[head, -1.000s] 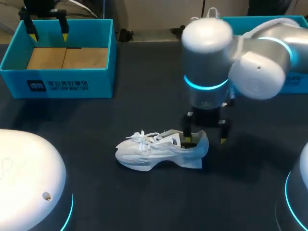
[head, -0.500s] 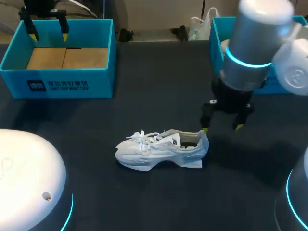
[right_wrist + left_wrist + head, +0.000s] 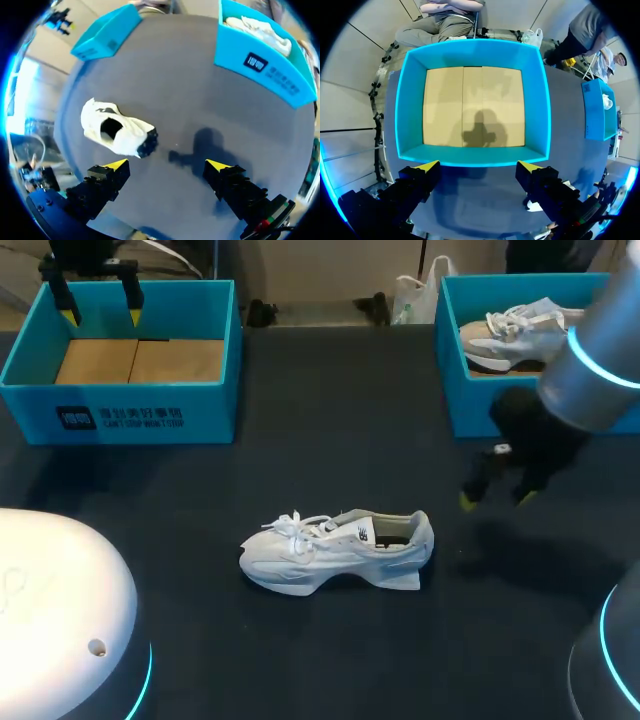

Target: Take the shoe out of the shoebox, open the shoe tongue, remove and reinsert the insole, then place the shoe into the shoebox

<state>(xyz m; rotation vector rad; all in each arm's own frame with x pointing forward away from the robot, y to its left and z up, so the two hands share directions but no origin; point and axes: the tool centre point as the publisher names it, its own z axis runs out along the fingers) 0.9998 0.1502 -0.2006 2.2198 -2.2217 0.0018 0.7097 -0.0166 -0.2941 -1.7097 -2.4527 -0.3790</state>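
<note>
The white shoe (image 3: 338,550) sits out on the dark table (image 3: 330,440), upright on its sole around the middle, toe to the left, heel to the right, clear of both boxes. The right gripper (image 3: 497,492) hangs just right of the heel and a touch farther back, between the shoe and the right shoebox (image 3: 470,400), jaws spread wide with nothing in them. From the right wrist, the gripper (image 3: 167,165) looks down on bare table, with the shoe (image 3: 117,132) ahead and off to one side, its opening facing the camera. In that right shoebox lies a second shoe (image 3: 520,330), pale and laced. Over at far left, the left gripper (image 3: 100,315) hovers above the near side of the left shoebox (image 3: 120,420), jaws spread too and empty. The left wrist view looks straight down into that box (image 3: 410,100): the gripper (image 3: 477,167) is by the near wall and the cardboard floor (image 3: 472,107) shows below.
</note>
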